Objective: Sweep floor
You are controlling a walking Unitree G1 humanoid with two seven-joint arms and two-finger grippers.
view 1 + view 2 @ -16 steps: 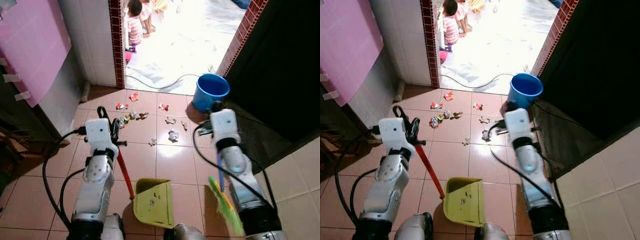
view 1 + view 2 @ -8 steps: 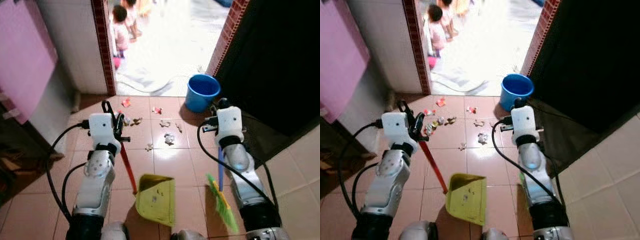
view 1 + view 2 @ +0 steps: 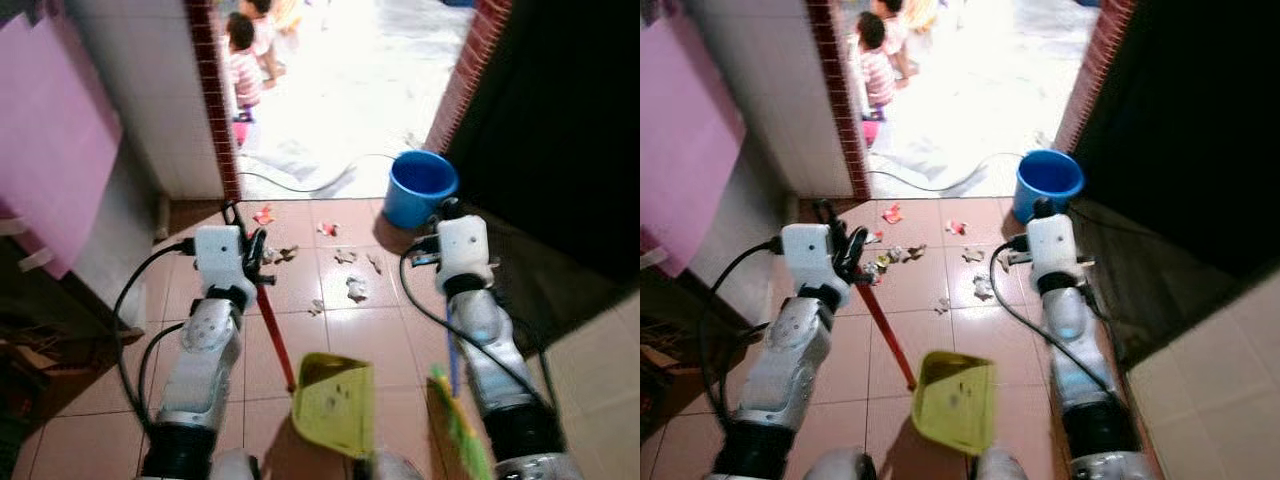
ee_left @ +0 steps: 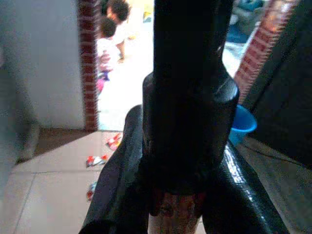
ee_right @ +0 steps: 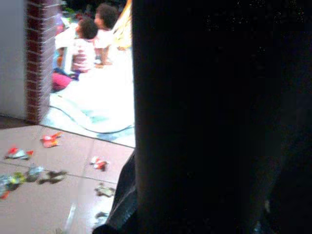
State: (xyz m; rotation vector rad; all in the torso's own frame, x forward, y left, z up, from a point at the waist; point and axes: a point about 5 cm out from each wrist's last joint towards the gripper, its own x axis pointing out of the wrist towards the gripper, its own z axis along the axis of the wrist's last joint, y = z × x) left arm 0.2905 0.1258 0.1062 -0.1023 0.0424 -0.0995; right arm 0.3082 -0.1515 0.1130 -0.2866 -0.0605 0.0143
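Since half a second ago the whole view has swung slightly, so the doorway and bucket sit a little further right in frame; the arms keep their hold on both tools, and the litter looks unmoved on the tiles.

Dustpan [image 3: 336, 403]: yellow-green, low centre of frame, mouth toward the broom, resting on the terracotta floor tiles [image 3: 375, 335]. Its red handle [image 3: 273, 335] runs up and left to the left gripper [image 3: 252, 258], whose black fingers [image 4: 117, 180] are closed around the handle, seen clamped in the left wrist view.

Broom [image 3: 455, 425]: green bristles at lower right, blurred, with a blue shaft [image 3: 451, 345] running up along the right forearm to the right gripper [image 3: 440, 215]. Shaft fills the right wrist view; jaw state cannot be told.

Litter [image 3: 355, 288]: crumpled wrappers and paper bits scattered across the tiles at mid-frame, between the two grippers and the threshold, well ahead of the dustpan. A red scrap [image 3: 264, 214] lies nearest the doorway.

Blue bucket [image 3: 420, 185] stands at right of the threshold. Red brick trim [image 3: 212, 95] edges the doorway, a cable [image 3: 310, 185] trails across it. Children [image 3: 244, 60] sit outside, upper centre. Pink panel [image 3: 50, 150] at upper left.
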